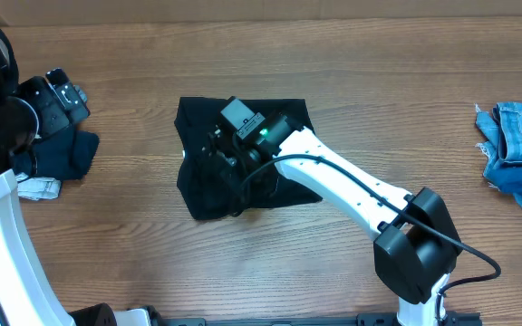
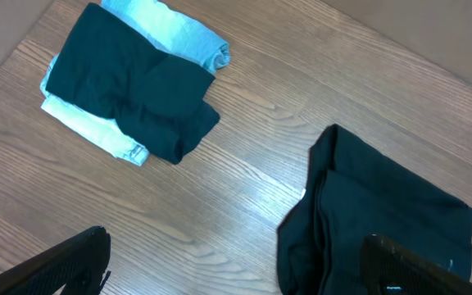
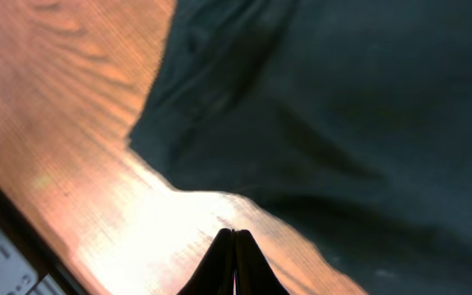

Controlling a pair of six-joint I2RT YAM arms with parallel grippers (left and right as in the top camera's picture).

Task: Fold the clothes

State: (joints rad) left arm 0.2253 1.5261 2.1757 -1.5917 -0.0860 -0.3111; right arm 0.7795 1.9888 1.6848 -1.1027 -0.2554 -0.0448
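The black garment (image 1: 199, 136) lies rumpled at the middle of the wooden surface (image 1: 352, 81), the right pincer (image 3: 234, 250) closed tip to tip just beside its edge, while the left pincer (image 2: 232, 250) hangs wide open near a dark navy garment (image 2: 129, 90).

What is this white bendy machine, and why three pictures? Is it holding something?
This robot has a white left arm and a white right arm at a wooden table, for folding clothes. One picture looks down from above; the other two come from wrist cameras. A black cloth garment lies in the middle, a folded dark navy cloth sits on a light-blue cloth at the robot's left, and crumpled blue denim lies at its right. The left tool is open and empty. The right tool is pinched shut by the black garment's edge; I see no cloth between its tips.
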